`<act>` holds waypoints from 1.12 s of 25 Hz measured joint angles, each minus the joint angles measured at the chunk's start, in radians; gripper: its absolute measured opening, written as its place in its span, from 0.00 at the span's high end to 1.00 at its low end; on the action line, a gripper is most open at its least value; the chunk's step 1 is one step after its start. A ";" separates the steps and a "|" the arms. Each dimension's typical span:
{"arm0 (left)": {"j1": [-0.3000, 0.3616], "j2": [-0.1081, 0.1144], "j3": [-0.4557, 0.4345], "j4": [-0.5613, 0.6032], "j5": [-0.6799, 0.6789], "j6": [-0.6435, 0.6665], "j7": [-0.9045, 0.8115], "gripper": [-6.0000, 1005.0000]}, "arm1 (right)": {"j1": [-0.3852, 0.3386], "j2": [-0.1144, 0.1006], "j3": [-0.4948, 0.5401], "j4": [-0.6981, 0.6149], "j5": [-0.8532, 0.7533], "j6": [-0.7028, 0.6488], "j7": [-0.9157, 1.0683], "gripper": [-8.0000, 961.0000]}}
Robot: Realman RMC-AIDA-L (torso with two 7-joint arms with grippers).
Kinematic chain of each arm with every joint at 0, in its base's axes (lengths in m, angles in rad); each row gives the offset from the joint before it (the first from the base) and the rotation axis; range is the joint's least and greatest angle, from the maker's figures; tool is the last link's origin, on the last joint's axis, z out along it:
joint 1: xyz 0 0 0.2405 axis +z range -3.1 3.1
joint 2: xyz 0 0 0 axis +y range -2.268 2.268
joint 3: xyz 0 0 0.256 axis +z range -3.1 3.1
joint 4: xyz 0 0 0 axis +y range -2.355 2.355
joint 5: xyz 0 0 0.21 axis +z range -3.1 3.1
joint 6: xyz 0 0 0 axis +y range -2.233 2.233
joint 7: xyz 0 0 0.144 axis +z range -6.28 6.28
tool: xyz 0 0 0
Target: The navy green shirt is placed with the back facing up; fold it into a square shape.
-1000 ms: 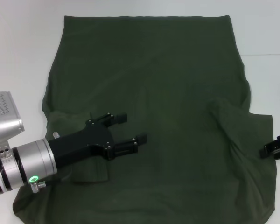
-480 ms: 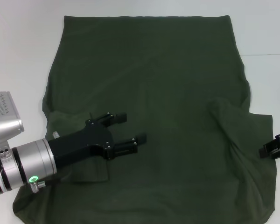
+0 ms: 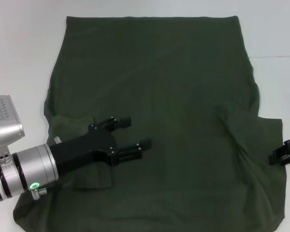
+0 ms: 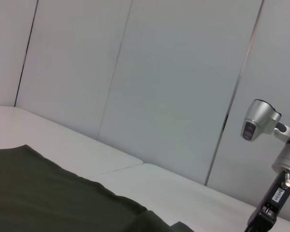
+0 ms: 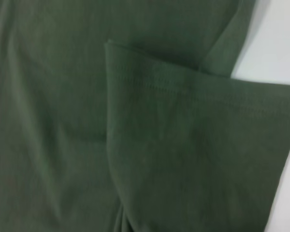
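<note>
The shirt (image 3: 154, 96) lies spread across the white table (image 3: 19, 48), bare margins at the upper left and right. The left gripper (image 3: 135, 135), fingers apart, sits over its lower left. The right gripper (image 3: 285, 155) is cut off at the right edge; can't tell its fingers.

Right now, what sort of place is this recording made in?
Probably a lab or test bay, not a home: a plain white table, bare grey wall panels, and only a shirt laid out between two grippers.
</note>
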 joint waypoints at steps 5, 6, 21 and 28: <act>0.000 0.000 0.000 0.000 0.000 0.000 0.000 0.10 | 0.002 0.000 -0.005 0.014 0.000 0.004 0.000 0.61; 0.000 0.000 0.000 0.000 0.000 0.000 0.001 0.10 | 0.002 0.000 -0.006 0.014 -0.001 0.004 0.000 0.61; 0.000 0.000 0.000 -0.001 0.000 0.000 0.001 0.10 | -0.011 -0.012 0.003 0.004 -0.003 -0.003 0.010 0.60; 0.001 0.000 0.000 -0.002 0.000 0.001 0.001 0.10 | -0.013 -0.013 -0.001 0.010 -0.005 0.006 0.011 0.60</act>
